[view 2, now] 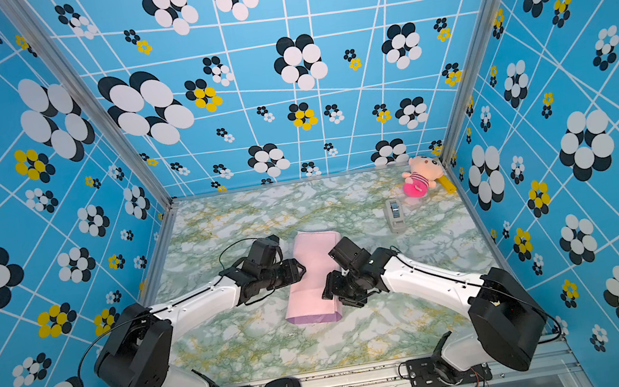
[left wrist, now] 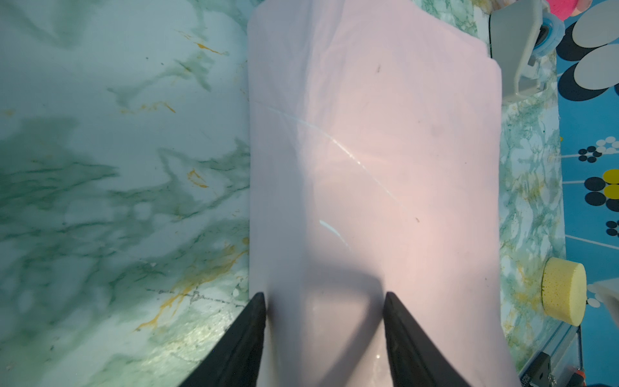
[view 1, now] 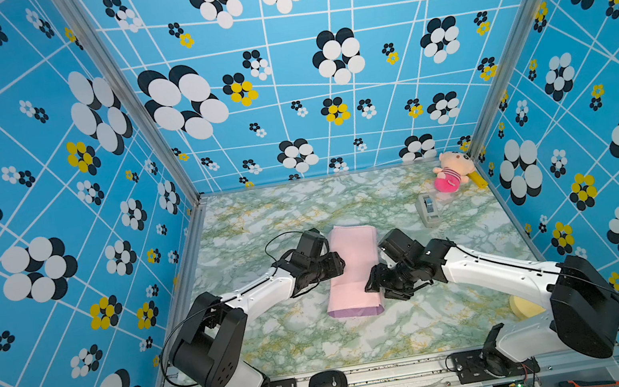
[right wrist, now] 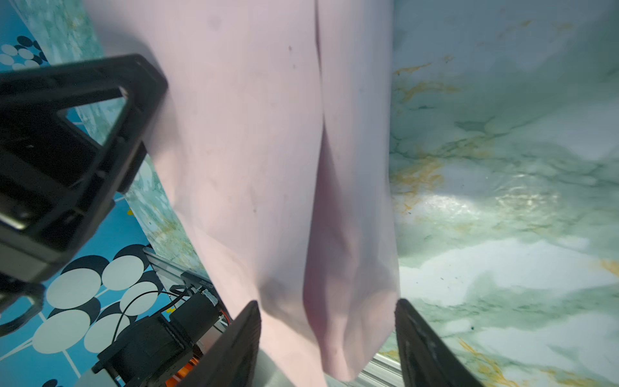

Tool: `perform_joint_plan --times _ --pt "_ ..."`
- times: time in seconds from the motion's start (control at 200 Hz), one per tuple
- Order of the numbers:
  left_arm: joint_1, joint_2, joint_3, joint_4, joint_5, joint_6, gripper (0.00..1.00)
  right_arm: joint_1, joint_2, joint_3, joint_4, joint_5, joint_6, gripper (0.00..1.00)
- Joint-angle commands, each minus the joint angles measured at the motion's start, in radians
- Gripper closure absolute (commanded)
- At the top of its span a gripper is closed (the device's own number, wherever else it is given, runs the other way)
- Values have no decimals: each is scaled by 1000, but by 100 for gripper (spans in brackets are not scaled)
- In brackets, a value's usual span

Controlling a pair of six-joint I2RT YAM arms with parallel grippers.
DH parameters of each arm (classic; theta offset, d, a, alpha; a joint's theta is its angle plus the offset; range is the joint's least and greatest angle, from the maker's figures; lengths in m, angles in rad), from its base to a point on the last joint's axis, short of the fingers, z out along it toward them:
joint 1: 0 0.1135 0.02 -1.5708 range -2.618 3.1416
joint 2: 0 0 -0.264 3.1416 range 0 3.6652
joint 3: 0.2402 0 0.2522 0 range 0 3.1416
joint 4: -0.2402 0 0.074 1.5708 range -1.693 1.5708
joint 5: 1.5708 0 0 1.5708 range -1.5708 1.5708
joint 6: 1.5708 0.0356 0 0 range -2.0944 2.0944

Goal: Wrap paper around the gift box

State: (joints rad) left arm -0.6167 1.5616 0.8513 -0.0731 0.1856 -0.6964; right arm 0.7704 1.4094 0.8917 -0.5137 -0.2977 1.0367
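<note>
- In both top views the paper (view 1: pixel 353 267) lies on the table (view 1: pixel 282 215), folded into a long pink bundle. Only these views show the lilac strip at its near end.
- The gift box is hidden in every view.
- The left gripper (left wrist: pixel 323 298) stands at the paper's left edge, jaws apart astride it. I cannot tell whether they squeeze it.
- The right gripper (right wrist: pixel 328 303) stands at the paper's right edge, jaws wide, with a loose fold sagging between them unpinched.
- Only the right wrist view shows the overlapping seam along the paper.
- The tape dispenser (view 1: pixel 429 209) sits to the right of the paper, further back.
</note>
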Motion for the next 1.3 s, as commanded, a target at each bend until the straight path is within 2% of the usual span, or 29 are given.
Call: perform_joint_plan --times 0.0,0.28,0.33,0.4,0.515,0.68,0.88,1.105,1.225,1.295 --pt "-8 32 -18 -34 -18 3 43 14 22 -19 20 -28 22 38" --pt "-6 32 -14 -36 -18 4 43 18 -5 -37 74 -26 40 73" --pt "-6 34 -13 -37 -18 4 43 19 -10 -37 63 -23 37 76" --pt "-7 34 -12 -37 -17 4 43 19 -16 -25 29 -13 23 69" --pt "-6 34 -14 -37 -17 6 43 0 -35 14 -65 14 -23 40" --pt "-8 34 -15 -34 -14 5 43 -102 -38 72 -140 41 -130 29" --pt "-8 28 -15 -31 -13 8 43 -164 112 223 -174 73 -311 28" --pt "-8 32 -11 -26 -7 2 43 -184 286 347 -161 66 -385 30" --pt "-8 28 -10 -28 -8 0 43 -185 341 376 -126 21 -392 36" --pt "-8 23 -5 -34 -10 -1 43 -185 351 374 -121 20 -392 44"
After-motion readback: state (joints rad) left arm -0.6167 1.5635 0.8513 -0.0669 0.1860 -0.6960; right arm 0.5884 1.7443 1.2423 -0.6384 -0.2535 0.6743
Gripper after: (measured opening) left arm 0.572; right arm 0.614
